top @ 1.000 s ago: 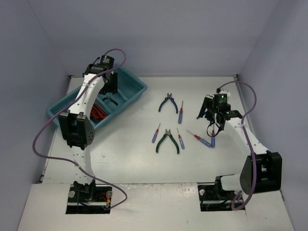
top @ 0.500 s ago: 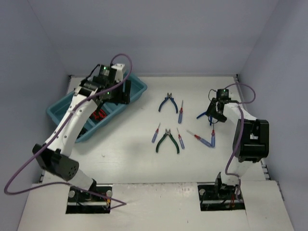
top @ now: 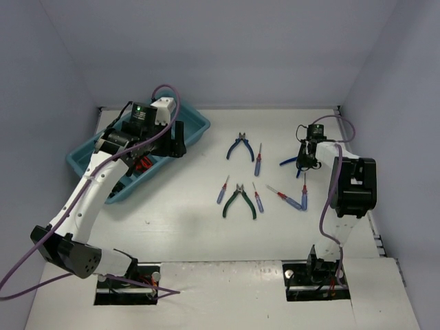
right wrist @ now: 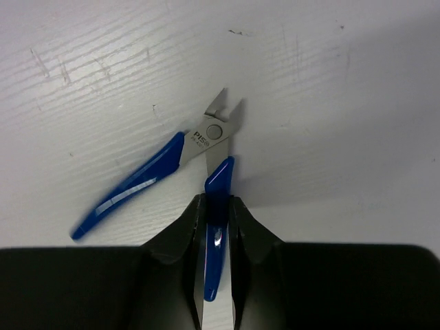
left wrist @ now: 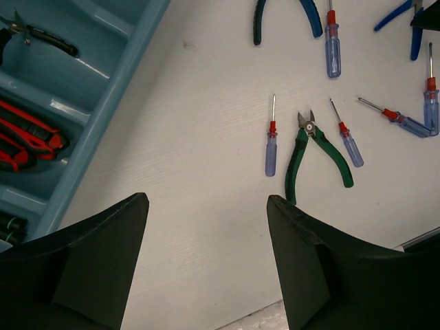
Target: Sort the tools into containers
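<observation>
Right gripper (right wrist: 216, 206): fingers (right wrist: 189, 227) clamped on one handle of the blue-handled cutters (right wrist: 206, 134). The other handle splays out to the side and the nose points away from my wrist. The cutters are on the right side of the table (top: 192, 227). They look flat on it, but I can't tell for sure whether they're lifted.

Left gripper (left wrist: 206, 203): fingers apart, nothing between them. It hangs over bare table just beside the long wall of the tray (left wrist: 103, 89).

The tray sits at the far left of the table, angled. One compartment holds the red-handled cutters (left wrist: 27, 137), and the next one along holds a black-handled tool (left wrist: 41, 38). Some green handles (left wrist: 7, 223) show at the frame edge, too cropped to identify.

Loose in the middle of the table:
- The green-handled pliers (left wrist: 316, 155) have handles spread, with a screwdriver (left wrist: 271, 148) on each side, near but not touching.
- The blue pliers (top: 241, 143) lie farther back, with a single screwdriver (top: 258, 161) just beside them.
- Two more screwdrivers (top: 289, 199) lie between the green-handled pliers and my right gripper, their handle ends close together.
</observation>
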